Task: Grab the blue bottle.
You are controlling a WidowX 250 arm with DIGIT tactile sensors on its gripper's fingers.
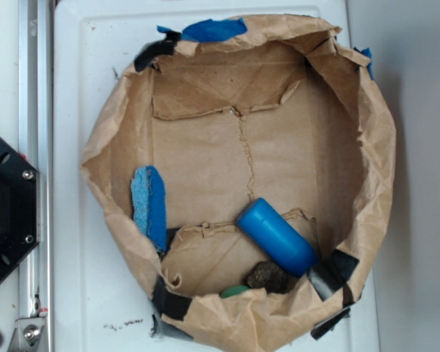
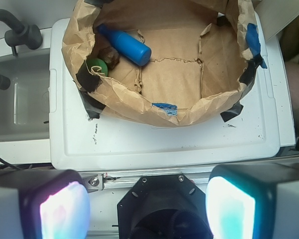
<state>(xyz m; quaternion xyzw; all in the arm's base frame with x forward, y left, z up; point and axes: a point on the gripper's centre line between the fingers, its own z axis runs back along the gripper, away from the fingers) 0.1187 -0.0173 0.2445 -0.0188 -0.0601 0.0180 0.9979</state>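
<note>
One glossy bright-blue plastic bottle [image 1: 277,236] lies on its side inside the crumpled brown paper bag [image 1: 378,147], just beside a dark brown lump [image 1: 270,276]. The gripper [image 2: 147,209], fingers spread wide, hangs well apart from the bag, holding nothing.

Your blue bottle [image 1: 276,236] [image 2: 125,43] lies on its side, glossy and unlabelled, slanting across the paper bin's floor [image 1: 279,147] near the wall.

Probably a toy kitchen: small sink [image 2: 17,102] with faucet [image 2: 15,32].
</note>
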